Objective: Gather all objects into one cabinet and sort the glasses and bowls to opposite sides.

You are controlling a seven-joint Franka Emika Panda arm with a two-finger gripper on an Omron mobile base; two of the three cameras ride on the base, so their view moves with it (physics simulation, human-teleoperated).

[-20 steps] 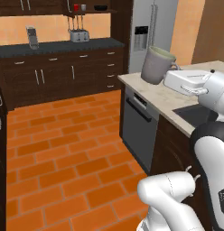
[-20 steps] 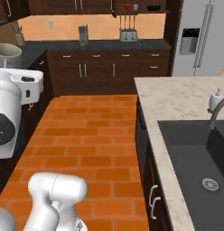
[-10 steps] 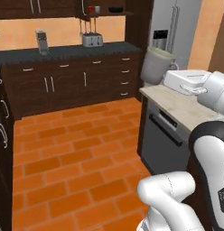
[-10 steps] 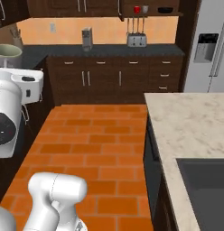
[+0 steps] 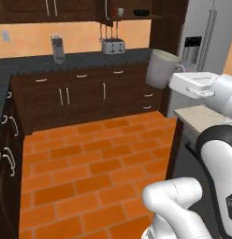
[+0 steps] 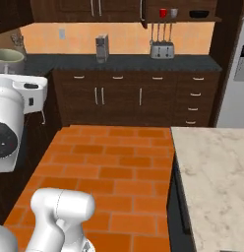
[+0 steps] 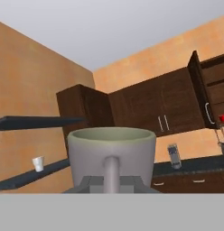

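The gripper (image 5: 176, 75) holds one off-white mug (image 5: 161, 68) by its handle, high in the air over the brick floor (image 5: 90, 168); in the hand view the mug (image 7: 112, 153) stands upright just in front of the camera, handle toward it, the fingers closed on that handle. In the right base view its rim (image 6: 9, 55) shows at the left edge above the white wrist.

Ahead, the open cabinet (image 6: 180, 12) over the back counter (image 6: 119, 61) has three things on its shelf: one red mug (image 6: 163, 13), one pale mug (image 6: 173, 13) just beside it, and one black bowl (image 6: 198, 14) well apart to the right. On the counter stand one toaster (image 6: 162, 49) and one grey appliance (image 6: 101, 47). A marble counter (image 6: 212, 182) lies to the right, near the fridge (image 5: 206, 42).
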